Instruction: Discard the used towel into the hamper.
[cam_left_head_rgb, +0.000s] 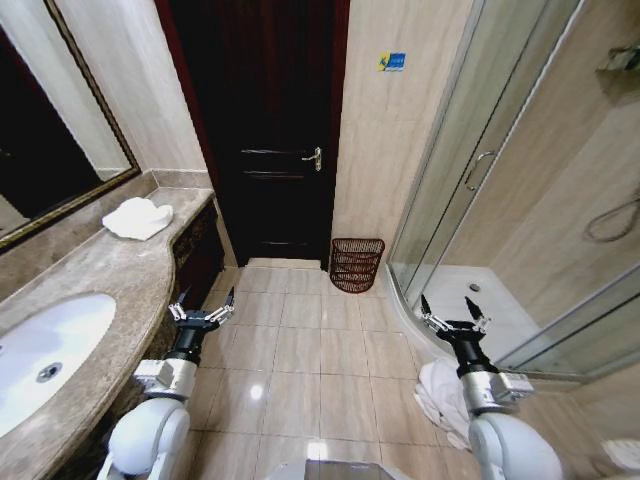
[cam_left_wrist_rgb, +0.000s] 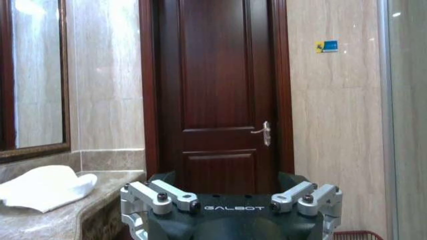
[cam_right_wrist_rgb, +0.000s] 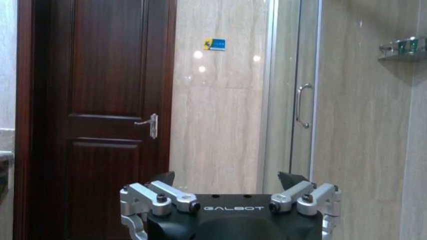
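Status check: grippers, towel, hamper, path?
Left gripper and right gripper open, empty. Towel on counter; another on floor. Hamper by door.

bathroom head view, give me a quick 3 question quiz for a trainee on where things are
1. True or false: the left pincer is shut on a towel.
2. Where does the hamper stand? A) on the counter B) on the floor against the wall between the door and the shower C) inside the shower
3. Fill in: a folded white towel lies on the ____, by the mirror.

Key:
1. False. Both the left and right pincer are open and hold nothing, raised over the floor tiles.
2. B
3. counter. Another white towel lies crumpled on the floor by the right arm.
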